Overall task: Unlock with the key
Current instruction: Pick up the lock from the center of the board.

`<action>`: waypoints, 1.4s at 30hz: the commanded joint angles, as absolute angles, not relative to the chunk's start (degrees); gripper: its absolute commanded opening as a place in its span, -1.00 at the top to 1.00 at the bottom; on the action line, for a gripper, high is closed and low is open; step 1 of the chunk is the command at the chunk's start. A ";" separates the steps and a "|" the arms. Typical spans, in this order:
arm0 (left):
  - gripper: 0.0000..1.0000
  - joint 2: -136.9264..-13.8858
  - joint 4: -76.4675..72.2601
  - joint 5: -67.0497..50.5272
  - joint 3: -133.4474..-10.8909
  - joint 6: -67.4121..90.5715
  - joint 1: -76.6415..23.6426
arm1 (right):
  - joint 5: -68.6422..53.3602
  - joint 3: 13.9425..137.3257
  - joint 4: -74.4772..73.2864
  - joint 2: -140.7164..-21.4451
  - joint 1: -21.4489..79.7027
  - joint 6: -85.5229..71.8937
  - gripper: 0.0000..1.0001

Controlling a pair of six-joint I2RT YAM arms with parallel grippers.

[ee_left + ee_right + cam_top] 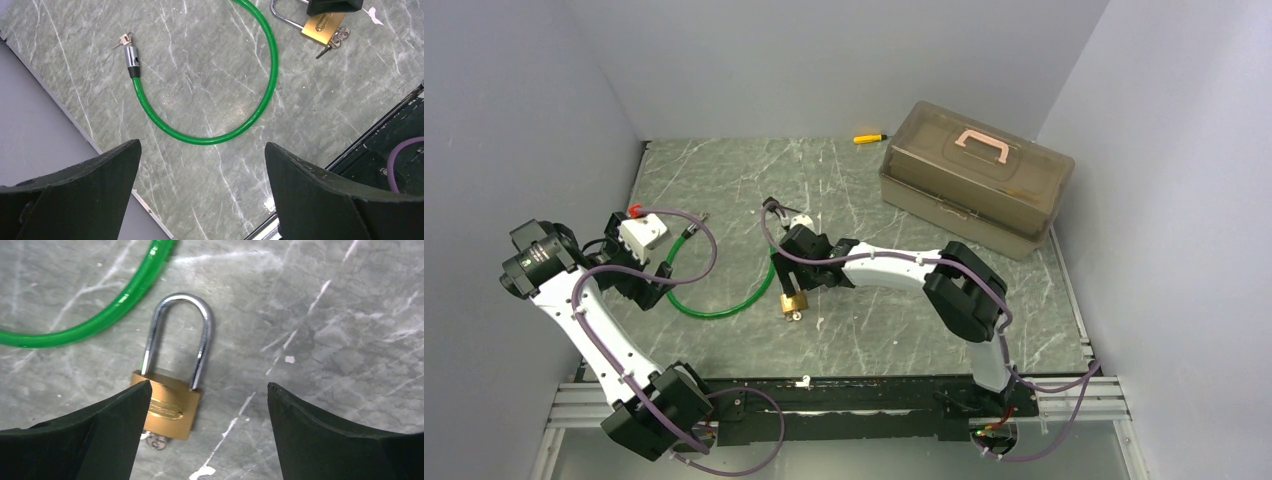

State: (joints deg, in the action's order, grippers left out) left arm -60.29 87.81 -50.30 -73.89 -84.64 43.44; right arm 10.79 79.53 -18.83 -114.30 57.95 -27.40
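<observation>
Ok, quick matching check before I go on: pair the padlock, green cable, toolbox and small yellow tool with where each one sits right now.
Things:
1 padlock
2 green cable
3 toolbox
4 yellow tool

Places:
A far right corner, lid shut
B by the back wall, left of the toolbox
C lying flat below the open right gripper
D curved in a loop, left of the padlock

Pairs: 1-C, 2-D, 3-A, 4-B
</observation>
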 commanded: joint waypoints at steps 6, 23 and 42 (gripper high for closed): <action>-0.99 -60.34 90.00 -52.31 -74.24 -87.01 43.80 | 7.58 82.40 -17.13 -115.49 62.78 -24.09 -0.80; -0.99 -58.63 90.14 -52.11 -72.36 -89.73 43.79 | 19.03 82.03 -22.57 -118.91 65.38 -17.77 -0.67; -0.99 -52.34 90.13 -53.80 -57.78 -101.34 27.32 | 5.13 57.47 -2.90 -96.91 62.33 -3.80 -0.45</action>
State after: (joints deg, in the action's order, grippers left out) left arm -54.52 88.68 -50.59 -60.34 -94.24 33.36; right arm 10.00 59.88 -6.76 -103.96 63.75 -7.09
